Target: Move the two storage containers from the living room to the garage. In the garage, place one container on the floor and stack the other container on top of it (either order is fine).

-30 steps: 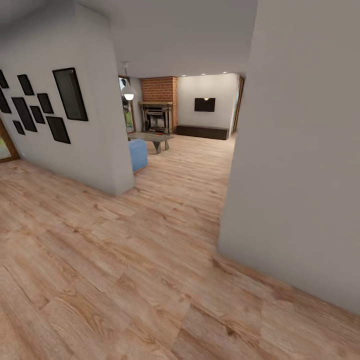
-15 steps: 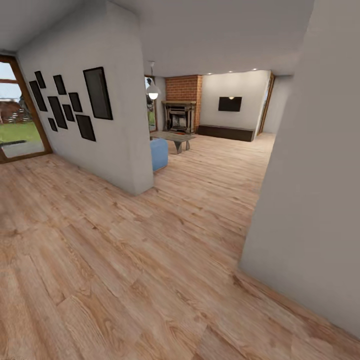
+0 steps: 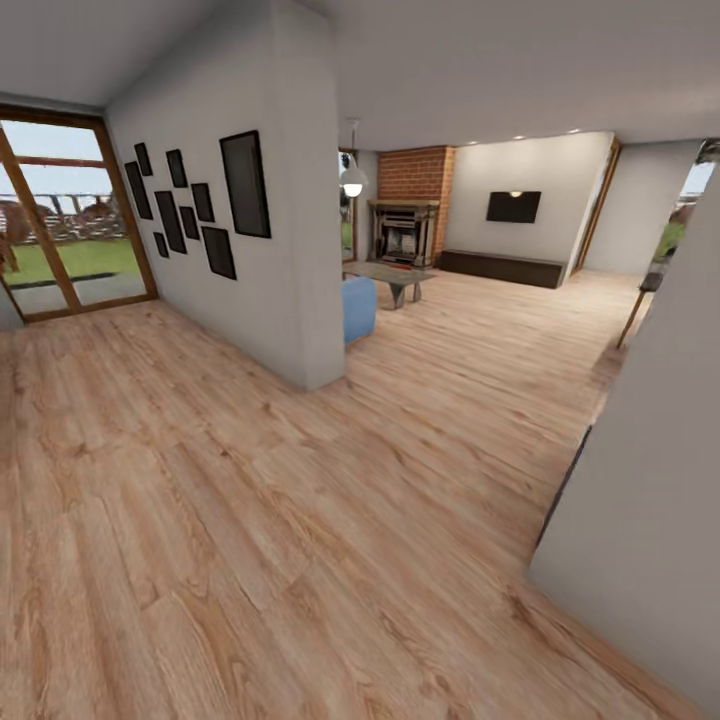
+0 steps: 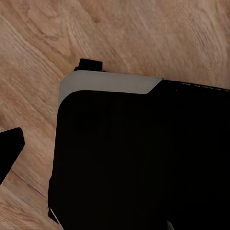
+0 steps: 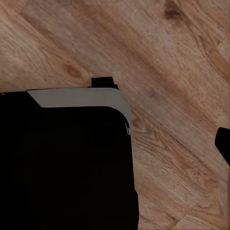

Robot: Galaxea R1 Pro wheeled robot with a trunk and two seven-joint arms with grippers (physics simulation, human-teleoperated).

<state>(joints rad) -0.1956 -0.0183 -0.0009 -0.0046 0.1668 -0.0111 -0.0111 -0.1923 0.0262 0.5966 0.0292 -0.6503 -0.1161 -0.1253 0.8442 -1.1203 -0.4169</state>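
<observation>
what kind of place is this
A home interior, likely a hallway opening into a living room: wood-plank floor, a brick fireplace at the far end, a blue sofa behind the wall corner, and framed pictures on the wall.

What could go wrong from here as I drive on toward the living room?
1. The grey wall corner sits close on the right; cutting the turn could clip the base.
2. The passage ahead narrows between the picture wall's end and that corner, so a wide swing risks contact either side.
3. Farther in, the blue sofa end and coffee table crowd the route toward the brick fireplace; approach slowly.
</observation>
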